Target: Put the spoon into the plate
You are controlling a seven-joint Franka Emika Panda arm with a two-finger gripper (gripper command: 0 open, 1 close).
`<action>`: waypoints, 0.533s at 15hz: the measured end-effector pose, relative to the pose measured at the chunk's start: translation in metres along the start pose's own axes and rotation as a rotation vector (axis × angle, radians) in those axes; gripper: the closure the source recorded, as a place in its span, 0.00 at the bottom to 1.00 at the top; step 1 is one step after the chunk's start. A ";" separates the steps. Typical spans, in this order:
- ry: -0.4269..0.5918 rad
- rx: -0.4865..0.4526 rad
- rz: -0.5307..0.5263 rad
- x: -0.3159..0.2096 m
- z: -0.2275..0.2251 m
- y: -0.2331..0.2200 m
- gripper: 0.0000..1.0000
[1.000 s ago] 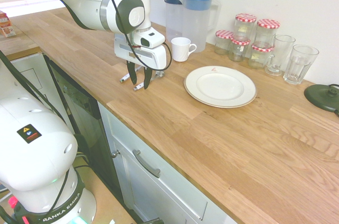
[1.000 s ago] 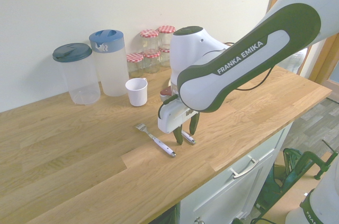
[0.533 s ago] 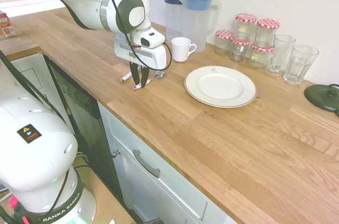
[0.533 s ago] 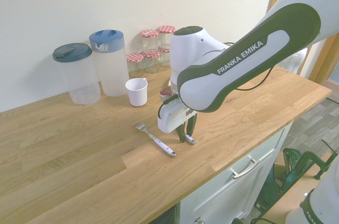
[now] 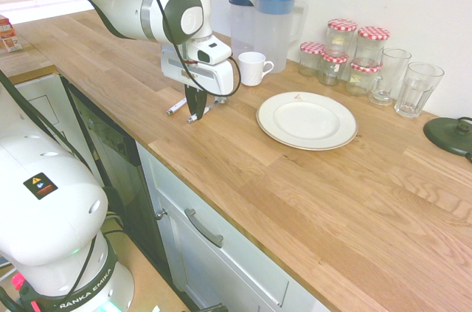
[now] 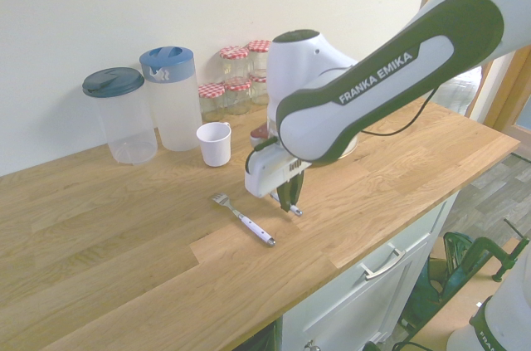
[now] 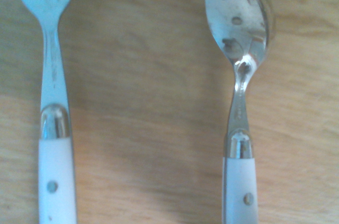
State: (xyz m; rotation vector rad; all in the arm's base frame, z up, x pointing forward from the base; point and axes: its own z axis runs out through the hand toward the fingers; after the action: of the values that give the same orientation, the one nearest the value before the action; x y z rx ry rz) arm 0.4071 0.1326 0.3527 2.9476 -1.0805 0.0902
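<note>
From the first side, the gripper (image 5: 196, 117) is closing its jaws on the spoon (image 5: 214, 105) — low at the counter, the plate (image 5: 307, 121) waiting well apart. From the opposite side, the handle is showing between the fingers, the fork (image 6: 243, 219) lying nearby. Up close, the bowl is facing upward — grasping looks done; lifting, carrying and placing are remaining.

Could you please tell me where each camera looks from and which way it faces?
First exterior view: above the counter's cabinet side, facing the jars and wall; arm, base and gripper show.
Second exterior view: from the opposite side, looking down across the counter at the fork; arm and gripper show.
Wrist view: on the wrist, close above fork and spoon; no robot part shows.
Shared: both exterior views show the mug and pitchers.
</note>
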 end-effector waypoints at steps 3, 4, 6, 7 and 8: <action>0.037 0.044 0.065 0.042 -0.052 0.015 1.00; 0.049 0.046 0.092 0.059 -0.059 0.025 1.00; 0.053 0.038 0.147 0.099 -0.059 0.053 1.00; 0.048 0.032 0.173 0.119 -0.056 0.067 1.00; 0.043 0.030 0.196 0.137 -0.053 0.079 1.00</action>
State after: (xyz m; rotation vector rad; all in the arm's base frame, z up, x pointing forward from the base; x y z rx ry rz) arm 0.4581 -0.0150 0.4115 2.8421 -1.3698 0.1701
